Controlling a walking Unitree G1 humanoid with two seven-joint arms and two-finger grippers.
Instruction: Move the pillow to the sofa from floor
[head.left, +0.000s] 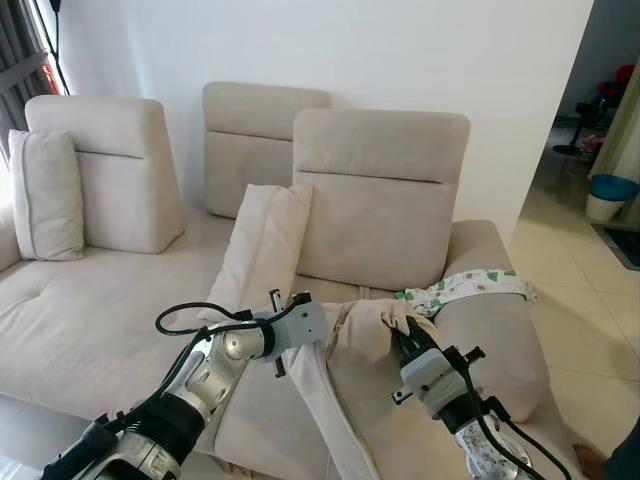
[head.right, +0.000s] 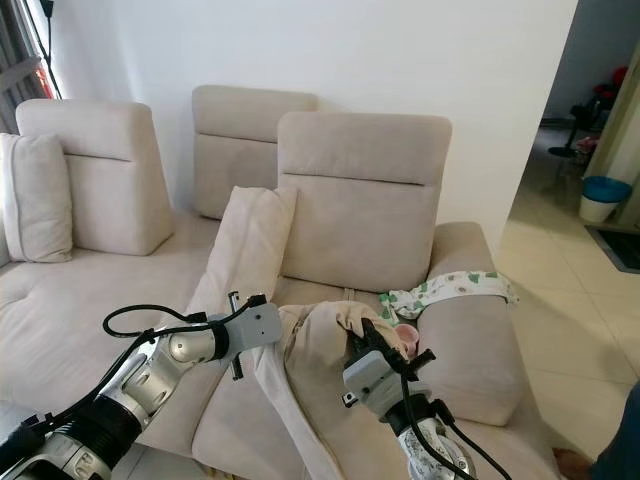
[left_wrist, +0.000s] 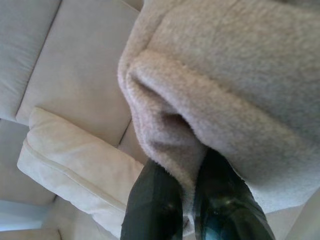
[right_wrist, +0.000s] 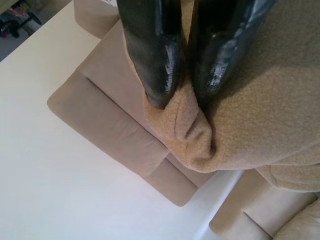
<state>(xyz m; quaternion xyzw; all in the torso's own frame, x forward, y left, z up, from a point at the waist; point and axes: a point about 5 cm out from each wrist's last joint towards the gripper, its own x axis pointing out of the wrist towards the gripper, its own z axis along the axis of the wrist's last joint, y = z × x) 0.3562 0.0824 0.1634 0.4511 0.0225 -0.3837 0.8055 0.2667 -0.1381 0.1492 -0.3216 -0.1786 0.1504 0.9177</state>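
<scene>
1. While both arms reach forward, the pillow (head.left: 345, 350) hangs between them over the front of the sofa (head.left: 90, 330), its top bunched up and the rest drooping past the seat edge.
2. Left gripper (left_wrist: 192, 210) is clamped on a folded corner of the pillow, fabric squeezed between its two black fingers.
3. Right gripper (right_wrist: 182, 97) pinches the other top corner, fingers tight on a wad of cloth.
4. Room to work: the seat behind the pillow is bare but for a small pink object by the right armrest, with open cushion stretching away to the left.
5. Count the cushions: one loose cushion (head.left: 265, 245) leans against the middle backrest, another (head.left: 45, 195) stands upright at the far left.
6. A patterned cloth (head.left: 465, 288) lies draped across the armrest (head.left: 495, 340) on the right, beside tiled floor (head.left: 590, 330).
</scene>
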